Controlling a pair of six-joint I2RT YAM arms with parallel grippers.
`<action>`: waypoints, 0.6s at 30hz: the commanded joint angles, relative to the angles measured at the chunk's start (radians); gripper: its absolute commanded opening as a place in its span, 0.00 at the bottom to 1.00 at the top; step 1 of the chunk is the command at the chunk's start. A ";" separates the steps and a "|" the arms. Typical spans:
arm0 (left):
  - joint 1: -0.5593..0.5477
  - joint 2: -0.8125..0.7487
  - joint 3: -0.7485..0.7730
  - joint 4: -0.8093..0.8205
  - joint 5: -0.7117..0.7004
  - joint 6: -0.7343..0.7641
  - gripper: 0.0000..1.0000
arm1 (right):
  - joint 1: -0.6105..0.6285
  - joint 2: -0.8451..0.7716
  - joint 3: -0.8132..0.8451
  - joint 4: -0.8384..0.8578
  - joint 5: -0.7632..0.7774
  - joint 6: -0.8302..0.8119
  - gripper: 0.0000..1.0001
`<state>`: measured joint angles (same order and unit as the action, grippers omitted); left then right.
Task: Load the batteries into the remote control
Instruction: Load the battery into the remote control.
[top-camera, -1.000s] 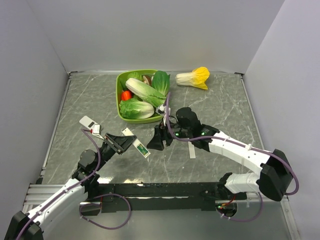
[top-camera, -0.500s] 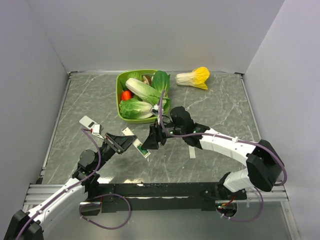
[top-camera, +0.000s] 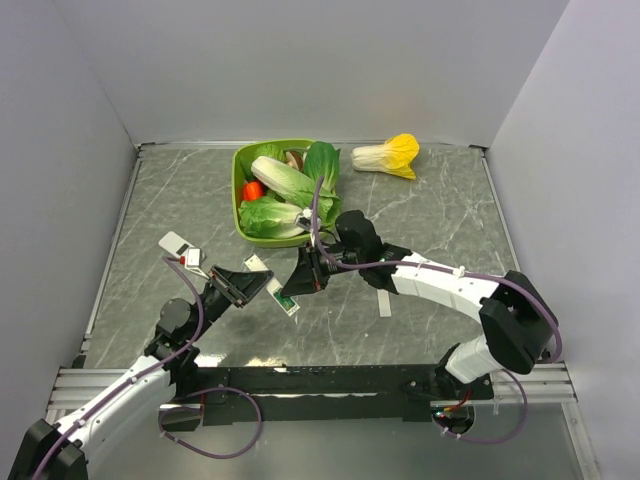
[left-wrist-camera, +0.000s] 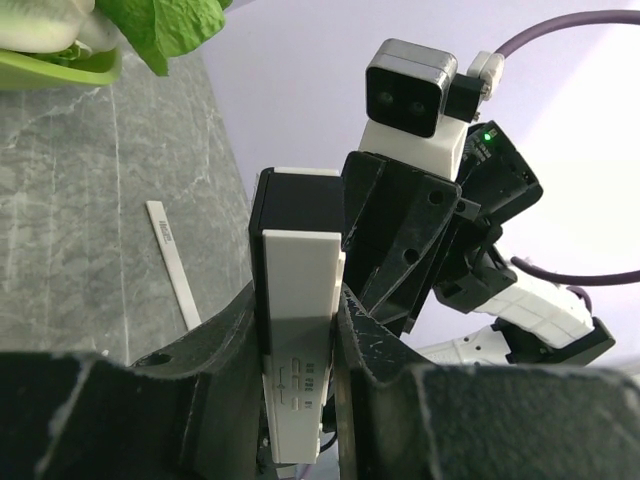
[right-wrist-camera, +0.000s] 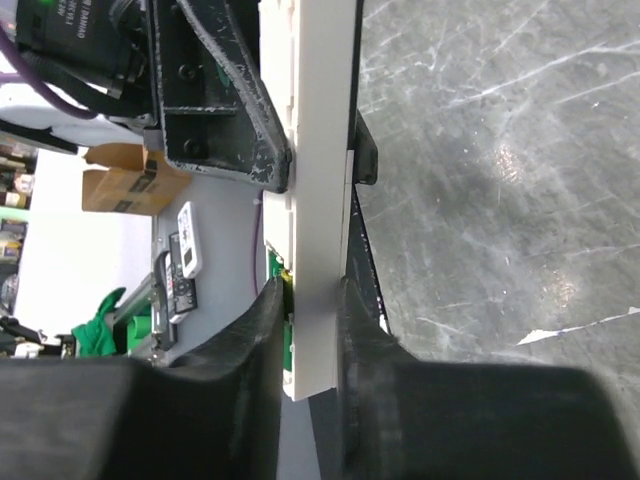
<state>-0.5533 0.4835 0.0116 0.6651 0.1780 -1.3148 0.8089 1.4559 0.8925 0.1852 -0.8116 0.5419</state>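
Note:
The remote control, a slim white bar with a black section, hangs above the table between both grippers. My left gripper is shut on its near-left part; in the left wrist view the pads press the white casing. My right gripper is shut on the other end, and its fingers clamp the bar from both sides. A bit of green, probably a battery, shows in the remote's open side next to the right finger. I see no other battery.
A green basket of leafy vegetables stands behind the grippers. A yellow-topped cabbage lies at the back. A white device with a dark window lies behind my left gripper. A white strip lies under my right arm.
My right gripper has moved left up to the remote and closed its jaws on the free end. My left gripper has stayed still, holding the remote.

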 joint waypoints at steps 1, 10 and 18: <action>-0.010 -0.019 -0.122 0.123 0.048 0.002 0.01 | 0.006 0.023 0.051 -0.010 0.040 -0.022 0.15; -0.010 -0.046 -0.111 -0.093 -0.050 0.048 0.01 | 0.036 -0.109 0.146 -0.301 0.270 -0.246 0.77; -0.010 -0.013 -0.090 -0.188 -0.089 0.019 0.01 | 0.203 -0.085 0.255 -0.458 0.574 -0.407 0.84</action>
<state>-0.5598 0.4606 0.0120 0.5060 0.1238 -1.2942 0.9363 1.3716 1.0740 -0.1719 -0.4240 0.2382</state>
